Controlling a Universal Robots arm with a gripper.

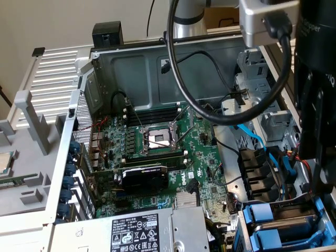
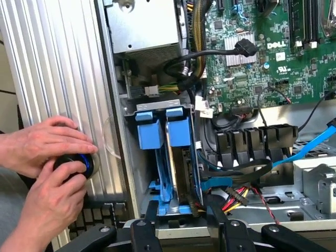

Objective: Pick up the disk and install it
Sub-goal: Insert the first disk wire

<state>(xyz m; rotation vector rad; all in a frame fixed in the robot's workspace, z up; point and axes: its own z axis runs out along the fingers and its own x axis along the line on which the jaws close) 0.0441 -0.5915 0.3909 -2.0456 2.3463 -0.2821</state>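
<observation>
My gripper (image 2: 181,207) hangs right over the corner of the open computer (image 2: 63,79). I cannot tell if it is open or holding anything. The disk (image 2: 167,168), with its blue sides, stands on its edge in the slot there, beside the green board (image 2: 252,68). A person's hands (image 2: 44,152) hold a round black knob (image 2: 79,165).

Silver-grey arm (image 1: 186,23), thick black looped cable (image 1: 178,79), black gripper (image 2: 182,232): faint white lettering (image 1: 316,27), linkage bars (image 2: 92,237) with round pivot screws (image 2: 139,224).
</observation>
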